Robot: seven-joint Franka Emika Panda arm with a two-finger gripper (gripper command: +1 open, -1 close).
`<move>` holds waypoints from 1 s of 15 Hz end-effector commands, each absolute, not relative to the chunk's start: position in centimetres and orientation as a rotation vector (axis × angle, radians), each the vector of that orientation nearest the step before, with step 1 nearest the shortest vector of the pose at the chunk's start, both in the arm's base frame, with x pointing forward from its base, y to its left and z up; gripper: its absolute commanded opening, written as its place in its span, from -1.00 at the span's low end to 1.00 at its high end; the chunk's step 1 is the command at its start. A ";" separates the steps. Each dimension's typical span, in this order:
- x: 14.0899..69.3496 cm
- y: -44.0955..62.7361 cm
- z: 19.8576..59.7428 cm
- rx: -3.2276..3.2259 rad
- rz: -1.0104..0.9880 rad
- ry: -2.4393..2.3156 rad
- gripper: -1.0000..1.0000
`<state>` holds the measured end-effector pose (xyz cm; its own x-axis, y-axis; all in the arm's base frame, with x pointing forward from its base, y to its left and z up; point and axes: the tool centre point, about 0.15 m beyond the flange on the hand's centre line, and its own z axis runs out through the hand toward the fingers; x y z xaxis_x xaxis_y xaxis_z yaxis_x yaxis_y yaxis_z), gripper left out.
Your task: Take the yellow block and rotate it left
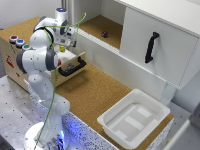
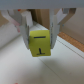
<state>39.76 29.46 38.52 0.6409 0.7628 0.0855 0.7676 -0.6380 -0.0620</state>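
The yellow block [image 2: 40,45] fills the middle of the wrist view, a bright cube with dark marks on its face, held between my two fingers [image 2: 24,27]. My gripper [image 2: 40,42] is shut on it, and the block hangs above a pale surface. In the exterior view the gripper [image 1: 62,45] points down over the wooden box at the exterior view's left. The block [image 1: 61,48] shows there only as a tiny yellow speck under the hand.
The wooden box has an open drawer with a black handle [image 1: 73,67] and round coloured buttons [image 1: 20,43] on top. A white cabinet door with a black handle [image 1: 151,47] stands at the right. A white tray [image 1: 114,121] sits at the table's front edge. A small dark object [image 1: 104,34] lies on the shelf.
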 end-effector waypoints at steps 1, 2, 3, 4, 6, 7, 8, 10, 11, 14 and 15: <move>41.5 31.0 37.0 -2.469 0.092 -1.788 -1.00; 41.1 31.6 36.6 -2.428 0.086 -1.893 -1.00; 40.9 31.9 36.1 -2.404 0.080 -1.970 -1.00; 40.6 32.1 35.7 -2.381 0.075 -2.058 -1.00; 40.4 32.1 35.0 -2.309 0.086 -2.176 -1.00; 40.2 32.0 34.6 -2.288 0.085 -2.208 -1.00; 40.0 31.9 33.9 -2.265 0.101 -2.258 -1.00; 40.0 31.6 33.4 -2.238 0.100 -2.291 -1.00; 40.1 31.5 33.8 -2.233 0.080 -2.254 -1.00; 39.2 31.4 34.0 -2.238 0.011 -2.202 -1.00; 39.0 31.4 33.8 -2.245 0.017 -2.186 -1.00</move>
